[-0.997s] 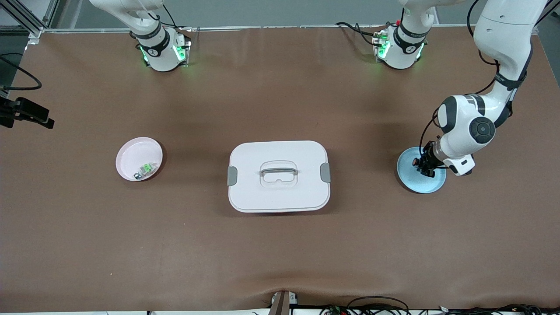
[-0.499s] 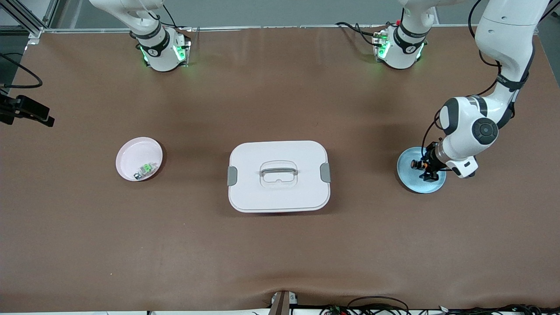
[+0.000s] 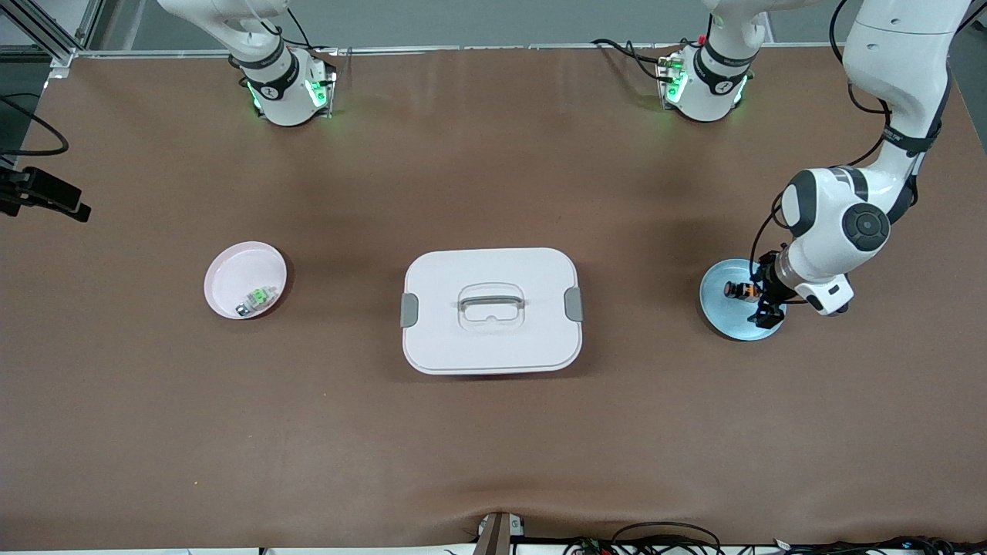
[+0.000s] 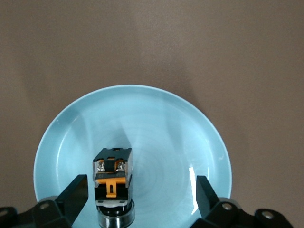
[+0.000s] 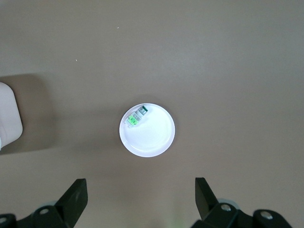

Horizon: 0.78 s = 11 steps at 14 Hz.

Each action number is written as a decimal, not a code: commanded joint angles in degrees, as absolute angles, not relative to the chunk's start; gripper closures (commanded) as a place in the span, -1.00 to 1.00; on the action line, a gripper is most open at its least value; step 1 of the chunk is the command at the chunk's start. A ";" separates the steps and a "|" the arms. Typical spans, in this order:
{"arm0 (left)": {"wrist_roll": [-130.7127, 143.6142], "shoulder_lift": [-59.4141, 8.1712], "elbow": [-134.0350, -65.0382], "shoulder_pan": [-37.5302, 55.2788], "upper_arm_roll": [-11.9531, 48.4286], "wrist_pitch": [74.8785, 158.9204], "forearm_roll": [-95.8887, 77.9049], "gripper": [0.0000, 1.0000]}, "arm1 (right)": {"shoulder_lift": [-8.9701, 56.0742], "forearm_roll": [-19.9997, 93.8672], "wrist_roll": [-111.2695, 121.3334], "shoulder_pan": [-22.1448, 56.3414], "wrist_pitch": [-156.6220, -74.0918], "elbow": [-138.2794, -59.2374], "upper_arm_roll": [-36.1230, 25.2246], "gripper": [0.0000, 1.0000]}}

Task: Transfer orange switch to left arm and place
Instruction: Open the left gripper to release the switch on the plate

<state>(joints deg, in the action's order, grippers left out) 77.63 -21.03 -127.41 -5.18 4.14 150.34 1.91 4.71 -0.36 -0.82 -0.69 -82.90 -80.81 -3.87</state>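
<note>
front view:
left gripper [image 3: 763, 302]: low over the blue plate [image 3: 721, 312], at the left arm's end of the table; fingers spread wide, nothing held.
orange switch [image 3: 737, 290]: lying on the blue plate, just beside the gripper, free of both fingers.
box [image 3: 491, 310]: mid-table, lid on, between the two plates, well apart from each.
pink plate [image 3: 239, 271]: toward the right arm's end; green-and-silver component [image 3: 260, 297] inside, near the rim nearer the camera.
right gripper: out of this view; only the right arm's base at the top edge.

left wrist view:
left gripper's fingers [image 4: 76, 194]: wide apart, low over the blue plate.
orange switch: on its side on the plate, between the fingers but close to one of them, not pinched; black body, orange tab, silver round end.

right wrist view:
right gripper [image 5: 141, 195]: high over the pink plate, waiting; fingers wide, empty.
pink plate: looks white here, green-and-silver component at its rim.
box: one corner at the picture's edge.
</note>
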 commanded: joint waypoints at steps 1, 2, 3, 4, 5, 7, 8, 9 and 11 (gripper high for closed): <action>78.93 -19.86 -126.57 -5.45 4.39 148.46 3.51 -1.00 | 2.73 0.52 -2.02 -1.14 -83.06 -82.88 -3.52 -1.00; 78.75 -19.60 -125.78 -5.10 4.39 146.27 3.52 -1.00 | 2.72 1.31 -2.54 -1.14 -82.97 -82.88 -3.52 -1.00; 78.05 -19.43 -125.34 -4.58 4.39 144.42 3.52 -1.00 | 2.64 1.49 -2.98 -1.14 -82.71 -83.14 -3.52 -1.00; 77.44 -19.08 -125.33 -4.05 4.48 143.80 3.60 -1.00 | 2.20 1.58 -3.08 -1.14 -82.79 -83.75 -3.52 -1.00; 74.91 -18.03 -125.42 -4.04 4.66 143.27 3.52 -1.00 | 1.68 1.84 -3.08 -1.14 -82.97 -84.54 -3.52 -1.00; 64.22 -16.71 -125.51 -3.96 4.66 139.94 3.08 -1.00 | 0.97 2.72 -2.99 -1.40 -83.23 -85.78 -3.52 -1.00; 57.55 -16.18 -125.86 -4.22 4.66 139.14 2.55 -1.00 | 0.79 2.81 -2.99 -1.75 -83.41 -85.78 -3.52 -1.00; 51.74 -15.74 -126.12 -4.48 4.66 139.13 2.37 -1.00 | 0.79 2.81 -2.90 -1.76 -83.50 -85.87 -3.52 -1.00; 42.41 -14.68 -126.82 -4.48 4.66 139.13 1.76 -1.00 | 0.79 2.81 -2.81 -1.76 -83.50 -85.87 -3.52 -1.00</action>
<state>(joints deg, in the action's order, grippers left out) 50.65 -17.02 -125.16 -4.30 4.61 139.81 2.42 2.66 1.67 -2.06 -0.92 -82.65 -83.76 -3.96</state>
